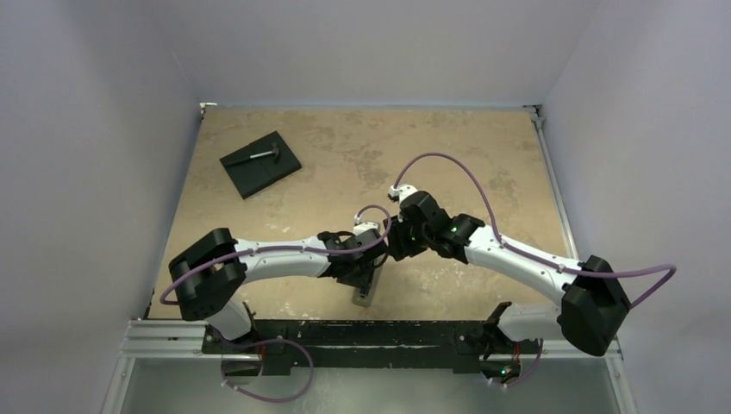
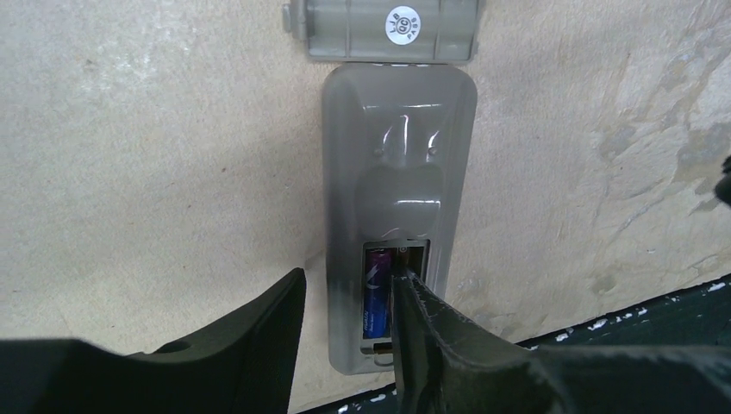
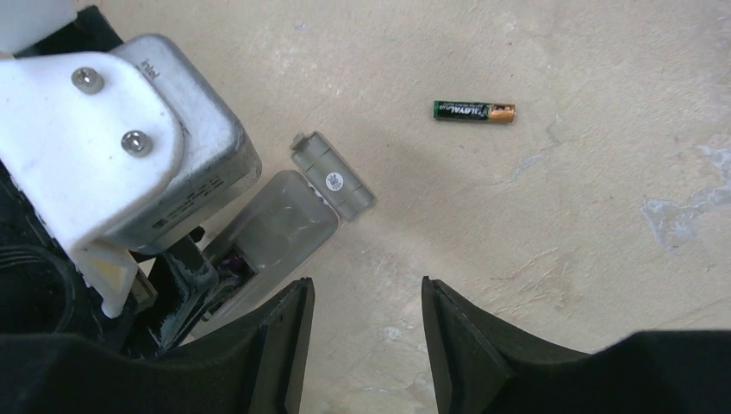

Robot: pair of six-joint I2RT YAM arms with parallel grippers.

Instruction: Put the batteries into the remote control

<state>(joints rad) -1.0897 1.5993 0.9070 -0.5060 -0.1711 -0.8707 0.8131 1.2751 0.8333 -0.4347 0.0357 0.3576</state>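
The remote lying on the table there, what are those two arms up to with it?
They are loading batteries into it. The remote control lies back up on the table, its cover off and lying just past its end. A purple battery sits in the open recess, and one finger of the left tool pokes in right beside it. The second battery lies loose on the table, apart from the remote. The right tool hangs open and empty nearby.

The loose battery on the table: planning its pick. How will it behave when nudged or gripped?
The battery is a small cylinder lying on its side, so it probably rolls if nudged. Its glossy wrap may slip when pinched.
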